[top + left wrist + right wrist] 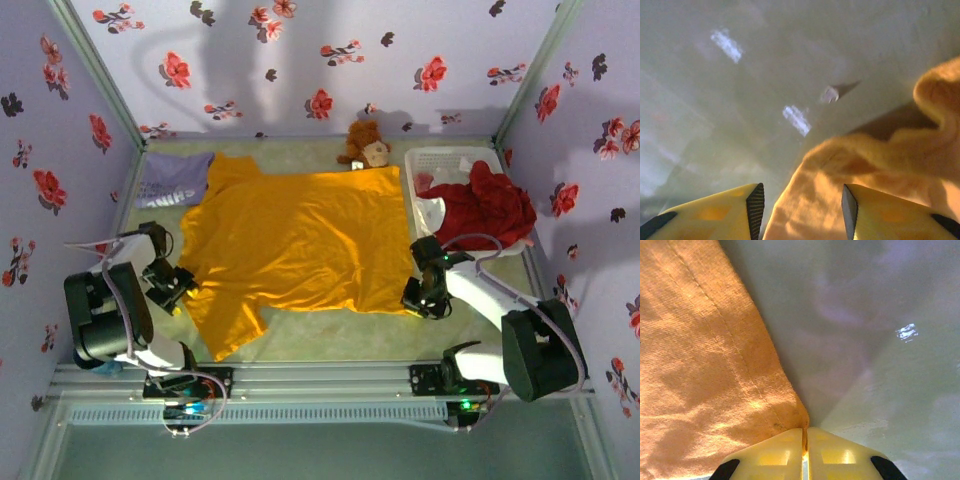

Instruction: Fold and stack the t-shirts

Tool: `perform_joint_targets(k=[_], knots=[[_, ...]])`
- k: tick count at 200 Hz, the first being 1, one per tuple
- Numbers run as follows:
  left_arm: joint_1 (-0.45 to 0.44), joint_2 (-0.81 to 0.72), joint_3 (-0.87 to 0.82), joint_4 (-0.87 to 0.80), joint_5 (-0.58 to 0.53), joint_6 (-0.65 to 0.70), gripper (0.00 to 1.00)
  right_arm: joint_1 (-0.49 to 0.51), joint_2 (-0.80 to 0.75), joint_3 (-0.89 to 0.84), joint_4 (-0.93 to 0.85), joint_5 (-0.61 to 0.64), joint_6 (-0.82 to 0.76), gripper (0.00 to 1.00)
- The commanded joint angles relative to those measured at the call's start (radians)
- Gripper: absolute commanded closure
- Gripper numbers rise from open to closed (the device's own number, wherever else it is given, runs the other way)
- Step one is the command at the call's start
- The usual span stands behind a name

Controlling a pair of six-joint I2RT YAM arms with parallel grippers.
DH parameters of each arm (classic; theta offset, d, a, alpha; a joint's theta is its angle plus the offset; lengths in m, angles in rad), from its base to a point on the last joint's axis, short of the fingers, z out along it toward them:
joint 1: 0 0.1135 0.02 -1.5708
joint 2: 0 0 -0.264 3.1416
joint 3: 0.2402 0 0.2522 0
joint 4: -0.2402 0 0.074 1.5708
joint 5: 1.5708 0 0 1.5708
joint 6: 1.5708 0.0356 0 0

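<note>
The orange-yellow t-shirt (pixel 300 245) lies spread flat across the middle of the table. A pale lavender t-shirt (pixel 172 182) with white lettering sits folded at the back left. My left gripper (pixel 174 288) is at the orange shirt's left sleeve. In the left wrist view that gripper (pixel 802 210) is open, with a rumpled fold of orange cloth (pixel 880 160) lying loose between its fingers. At the shirt's near right corner, my right gripper (pixel 420 298) is shut. The right wrist view shows the gripper (pixel 805 432) pinching the hem corner of the orange cloth (pixel 705 365).
A brown plush toy (pixel 366 145) sits at the back centre. A white slatted basket (pixel 440 162) at the back right holds a red cloth (pixel 490 205). A small scrap (pixel 829 94) lies on the table (pixel 740 125) beyond the left fingers. Floral walls enclose three sides.
</note>
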Motion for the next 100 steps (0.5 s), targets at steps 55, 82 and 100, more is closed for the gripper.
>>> perform_joint_targets(k=[55, 82, 100], knots=[[0.007, 0.055, -0.032, 0.121, 0.068, 0.039, 0.78, -0.007, -0.046, -0.020, -0.018, 0.000, -0.002, 0.95], [0.007, -0.028, -0.065, 0.123, 0.071, 0.028, 0.96, -0.009, -0.075, -0.015, -0.025, -0.009, -0.022, 0.99], [0.007, -0.087, -0.065, 0.074, 0.086, 0.023, 1.00, -0.009, -0.116, -0.019, -0.074, 0.000, 0.000, 1.00]])
